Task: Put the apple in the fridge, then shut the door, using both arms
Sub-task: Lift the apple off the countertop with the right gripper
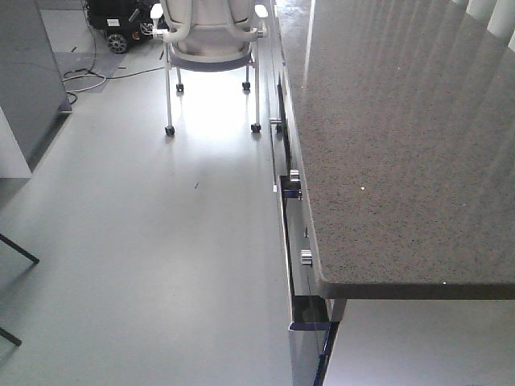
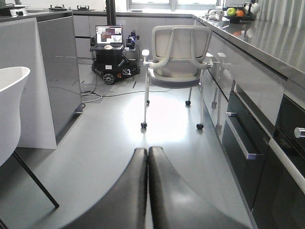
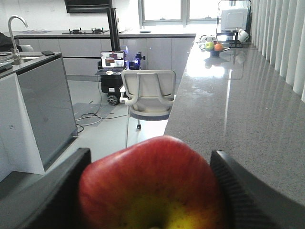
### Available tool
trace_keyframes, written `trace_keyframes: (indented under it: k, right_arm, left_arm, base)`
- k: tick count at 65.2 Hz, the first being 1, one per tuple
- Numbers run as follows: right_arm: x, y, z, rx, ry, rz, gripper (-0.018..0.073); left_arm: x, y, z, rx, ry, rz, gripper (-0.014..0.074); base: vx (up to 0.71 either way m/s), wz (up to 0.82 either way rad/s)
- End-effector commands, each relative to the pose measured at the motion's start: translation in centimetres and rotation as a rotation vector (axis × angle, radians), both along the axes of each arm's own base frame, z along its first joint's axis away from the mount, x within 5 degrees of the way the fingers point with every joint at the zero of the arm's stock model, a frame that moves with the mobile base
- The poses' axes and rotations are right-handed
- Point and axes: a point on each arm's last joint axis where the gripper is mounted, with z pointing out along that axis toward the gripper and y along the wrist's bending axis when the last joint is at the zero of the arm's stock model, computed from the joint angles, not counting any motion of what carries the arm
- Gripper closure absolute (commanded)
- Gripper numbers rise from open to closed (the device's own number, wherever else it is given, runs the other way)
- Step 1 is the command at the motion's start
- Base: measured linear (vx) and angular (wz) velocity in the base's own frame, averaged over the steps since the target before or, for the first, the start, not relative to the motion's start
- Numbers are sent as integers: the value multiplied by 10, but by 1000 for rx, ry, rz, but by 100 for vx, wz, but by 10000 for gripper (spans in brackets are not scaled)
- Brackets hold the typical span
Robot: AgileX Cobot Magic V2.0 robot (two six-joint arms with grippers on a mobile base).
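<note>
Right gripper (image 3: 151, 193) clamped on apple (image 3: 152, 183), one finger either side. Apple is round with no long axis; yellow patch low, toward the camera. Left gripper (image 2: 147, 188) empty, fingers pressed together. Beyond: counter (image 3: 238, 109) on the right, chair (image 3: 147, 93) ahead. Fridge in no view, so its bearing is unknown. Likely right arm delivers, left takes the door.

This is a home-style kitchen, though it looks fitted out for testing. To the right of the right gripper (image 3: 150, 191) runs a long speckled stone counter (image 3: 238, 105) with a fruit bowl (image 3: 213, 47) at its far end. Far ahead are a hob (image 3: 86, 31) and hood (image 3: 88, 5), and off to the left a sink tap (image 3: 14, 28). Straight ahead stand an office chair (image 3: 147, 93) and a laptop (image 3: 112, 61) on a wheeled cart (image 3: 112, 88), with cables (image 3: 88, 117) on the floor.
</note>
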Motion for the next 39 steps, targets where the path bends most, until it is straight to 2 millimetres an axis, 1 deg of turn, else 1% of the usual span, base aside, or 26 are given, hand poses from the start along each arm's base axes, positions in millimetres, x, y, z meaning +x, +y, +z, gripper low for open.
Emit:
trace_keyframes:
  k: [1, 39]
  right_arm:
    - [-3, -1, 14, 13, -105, -11, 429]
    - [-3, -1, 14, 15, -105, -11, 429]
  left_arm:
    - [-1, -1, 13, -1, -100, -14, 603]
    - [-1, -1, 13, -1, -100, -14, 603]
  base:
    - [0, 0]
    - [0, 0]
